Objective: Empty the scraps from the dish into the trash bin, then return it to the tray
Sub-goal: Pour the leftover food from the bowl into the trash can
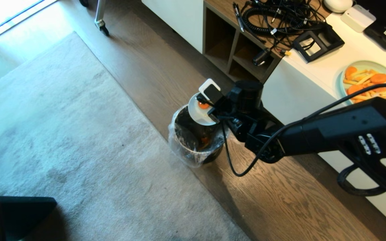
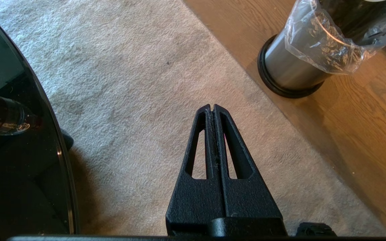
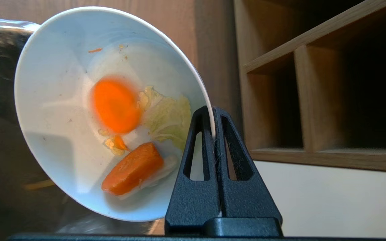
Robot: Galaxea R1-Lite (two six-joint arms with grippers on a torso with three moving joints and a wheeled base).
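Step in hand — emptying. Dish (image 3: 62, 117) tipped over trash bin (image 1: 193, 147), rim pinched in right end effector (image 3: 213, 134); scraps (image 3: 116, 105) clinging inside. Left end effector (image 2: 212, 110) clenched, empty, parked over rug. Next, by judgement — steeper tilt, then tray, not in view.

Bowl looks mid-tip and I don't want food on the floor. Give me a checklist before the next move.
1. Right gripper shut on the dish rim: ok.
2. Dish over the trash bin opening: ok.
3. Scraps out of the dish: not ok, carrot and leaf remain inside.
4. Liner bag over the bin rim: ok.
5. Left gripper shut, above the carpet: ok.
6. Tray free for return: cannot tell.
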